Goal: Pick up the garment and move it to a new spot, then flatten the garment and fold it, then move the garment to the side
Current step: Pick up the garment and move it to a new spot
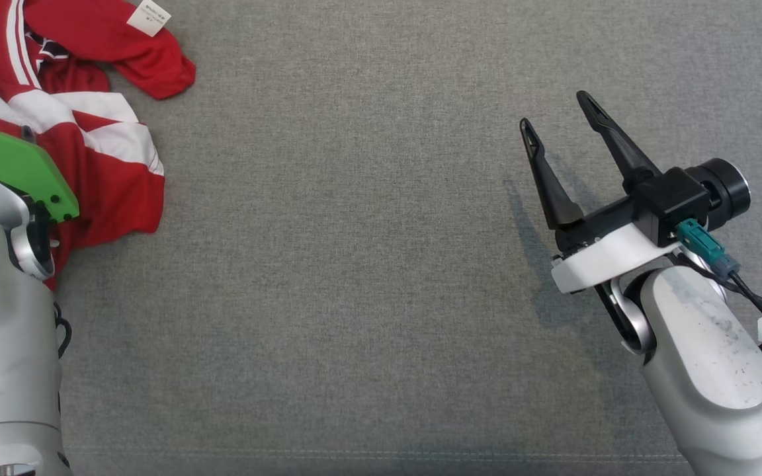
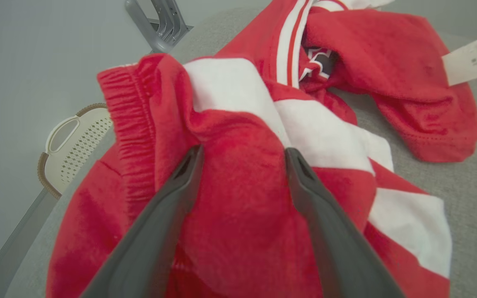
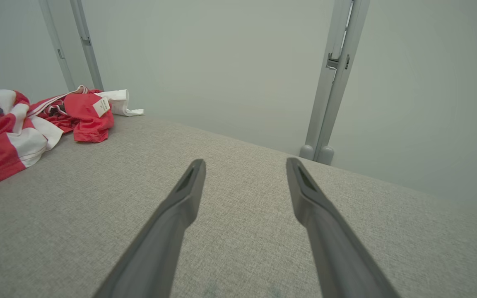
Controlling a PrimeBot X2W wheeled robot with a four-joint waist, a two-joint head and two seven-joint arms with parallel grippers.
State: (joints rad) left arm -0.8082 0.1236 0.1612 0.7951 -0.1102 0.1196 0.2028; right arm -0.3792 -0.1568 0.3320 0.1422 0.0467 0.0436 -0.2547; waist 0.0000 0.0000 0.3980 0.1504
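Lying crumpled at the far left of the grey cloth top (image 1: 381, 317): garment (image 1: 100, 158). Red fleece, broad white stripes, thin white-and-red trim band, ribbed red hem bunched up. One sleeve curls out to the right with a white tag (image 1: 148, 16) on it, print too small to read. Dark-and-white graphic down in the folds, unclear. Garment not flat, not folded; its left part runs past head view's left edge.

Left arm sits over the garment's near part, green cover (image 1: 20, 168) on the wrist. Left gripper (image 2: 243, 152): fingers wide apart, tips down on the red fabric, a hump of fleece between them, not pinched, nothing lifted.

Basket (image 2: 75, 142) past the top's edge, at left in left wrist view: white, perforated, brown rim, handle slot. Can't tell what's inside. Grey metal frame (image 2: 160, 22) on the far side.

Right gripper (image 1: 554, 110) at right, well apart from the garment, fingers spread fully, pointing far and a bit left, holding nothing, shadow on the cloth beside it. Right wrist view has its fingers (image 3: 193, 194) over grey cloth, garment at far left, grey posts (image 3: 333, 82) past the far edge, pale wall behind.
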